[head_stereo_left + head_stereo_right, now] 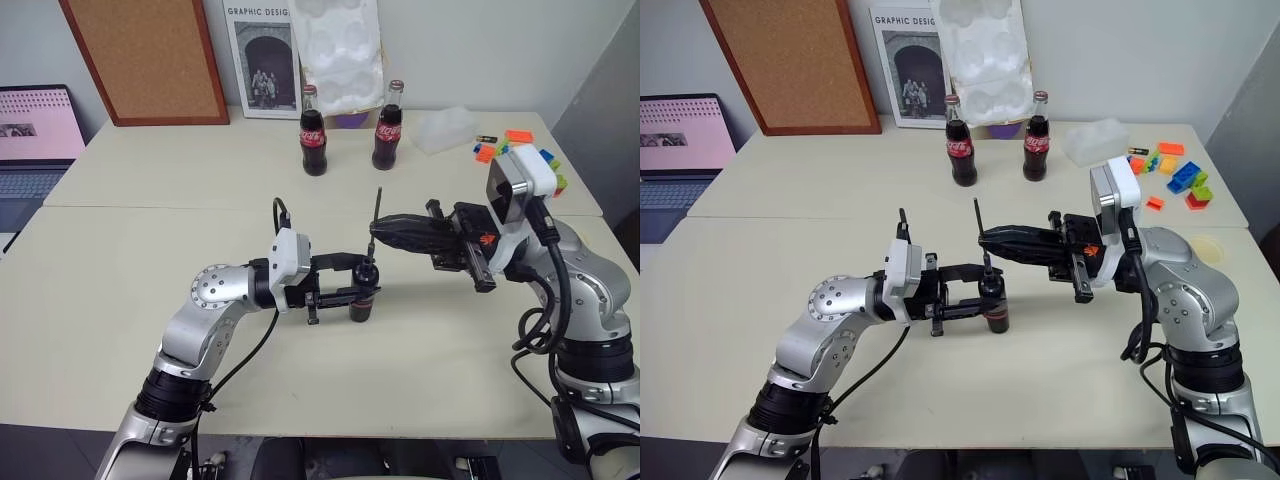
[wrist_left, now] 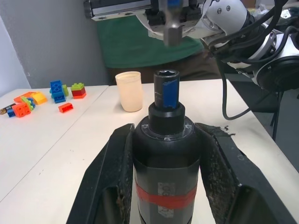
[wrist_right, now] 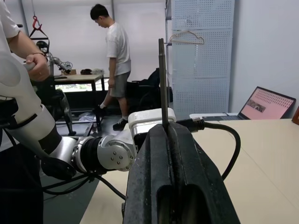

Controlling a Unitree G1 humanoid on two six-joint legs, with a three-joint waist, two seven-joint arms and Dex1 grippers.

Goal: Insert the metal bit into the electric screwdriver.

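- Nearest to us, our left claw [image 1: 362,290] is clamped on the screwdriver [image 1: 363,297], one finger [image 2: 110,177] on each side of the black body just above its red band.
- The screwdriver stands upright over the worktop [image 1: 150,290], a little below the centre of the head views, with its blue-marked socket end uppermost.
- At about 1 o'clock from the screwdriver and just above it, our right claw [image 1: 378,231] has its fingers pressed together on the bit [image 1: 378,205].
- The bit stands upright out of the right claw's tip; its lower end is close above the screwdriver's socket, and we cannot tell whether the two touch.
- The two arms reach in from 8 o'clock and 3 o'clock, with the claws meeting near mid-worktop.
- Further off, at 12 o'clock, two cola bottles [image 1: 313,131] stand side by side.
- At 1 to 2 o'clock, near the far right edge, lie coloured toy bricks [image 1: 1188,177] and a clear plastic piece [image 1: 445,128].
- Against the far wall lean a cork board [image 1: 150,55], a poster [image 1: 260,60] and a white moulded tray [image 1: 340,45]; a laptop [image 1: 35,140] sits at 10 o'clock.
- In the left wrist view a pale cup [image 2: 129,90] stands on the worktop beyond the screwdriver.
- In the right wrist view a person [image 3: 114,56] in a white shirt stands far back in the room.
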